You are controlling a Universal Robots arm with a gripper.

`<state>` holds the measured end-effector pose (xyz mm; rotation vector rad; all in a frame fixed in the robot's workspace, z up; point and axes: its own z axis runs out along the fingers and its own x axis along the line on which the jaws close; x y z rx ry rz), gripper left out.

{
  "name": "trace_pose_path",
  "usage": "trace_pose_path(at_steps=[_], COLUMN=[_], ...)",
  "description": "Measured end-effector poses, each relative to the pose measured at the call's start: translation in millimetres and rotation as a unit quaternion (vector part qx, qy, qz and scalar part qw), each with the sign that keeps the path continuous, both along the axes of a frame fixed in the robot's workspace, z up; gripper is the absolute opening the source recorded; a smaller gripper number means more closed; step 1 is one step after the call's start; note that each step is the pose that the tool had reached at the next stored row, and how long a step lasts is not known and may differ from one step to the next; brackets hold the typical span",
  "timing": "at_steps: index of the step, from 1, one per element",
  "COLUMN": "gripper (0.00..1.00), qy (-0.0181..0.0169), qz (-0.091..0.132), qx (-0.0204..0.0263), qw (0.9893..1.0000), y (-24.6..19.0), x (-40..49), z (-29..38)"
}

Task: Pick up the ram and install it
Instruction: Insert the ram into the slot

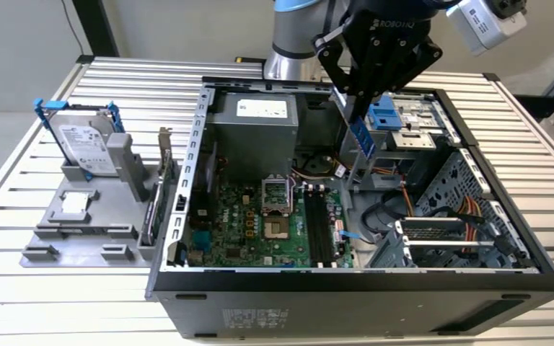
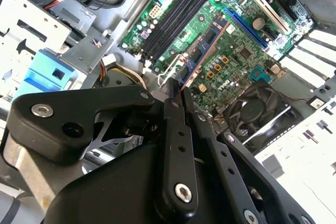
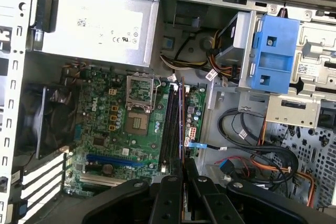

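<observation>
My black gripper point(image 1: 354, 108) hangs over the open computer case point(image 1: 354, 277), shut on the top end of the ram point(image 1: 362, 148). The ram is a narrow blue board with dark chips, held upright and pointing down toward the motherboard point(image 1: 248, 227). In the second wrist view the ram point(image 2: 206, 43) runs out from the gripper point(image 2: 176, 92) above the black memory slots point(image 2: 170, 22). The first wrist view shows the ram point(image 3: 181, 121) edge-on over the memory slots point(image 3: 170, 124), with the gripper point(image 3: 182, 165) around it. The ram hangs clear above the slots point(image 1: 317, 223).
A silver power supply point(image 1: 253, 126) sits at the back of the case, and a blue drive caddy point(image 1: 385, 114) lies beside the gripper. Orange and black cables point(image 1: 450, 209) lie toward the exterior view's right. Outside the case, a hard drive point(image 1: 84, 144) and a bracketed card point(image 1: 161, 187) stand on a grey holder point(image 1: 75, 231).
</observation>
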<state>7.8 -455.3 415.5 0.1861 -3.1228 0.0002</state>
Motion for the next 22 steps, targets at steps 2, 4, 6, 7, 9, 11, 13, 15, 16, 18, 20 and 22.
trace_pose_path(at_steps=[2, 4, 6, 7, 9, 11, 13, 15, 16, 18, 20, 22], gripper=[0.00, 0.00, 0.00, 0.00, 0.00, 0.00, 0.00, 0.00, 0.00, 0.00, 0.00, 0.00], qy=[0.0000, 0.0000, 0.0000, 0.0000, 0.0000, 0.0000, 0.0000, 0.0000, 0.0000, 0.0000, 0.0000, 0.0000], qz=[0.000, -0.002, -0.006, -0.009, -0.013, -0.017, -0.021, -0.024, -0.025, -0.026, -0.026, -0.027], qx=[0.0000, -0.0001, -0.0001, 0.0000, 0.0000, 0.0000, 0.0000, 0.0000, 0.0000, 0.0000, 0.0000, 0.0000], qw=[1.0000, 1.0000, 1.0000, 1.0000, 0.9999, 0.9998, 0.9998, 0.9997, 0.9997, 0.9997, 0.9997, 0.9996], y=[0.0, 0.0, -0.1, 0.0, 0.0, 0.0, 0.0, 0.0, 0.0, 0.0, 0.0, 0.0], x=[0.0, 0.0, 0.0, 0.0, 0.0, 0.0, 0.0, 0.0, 0.0, 0.0, 0.0, 0.0], z=[0.0, 0.0, -0.1, -0.2, -0.3, -0.4, -0.5, -0.5, -0.5, -0.5, -0.5, -0.5])
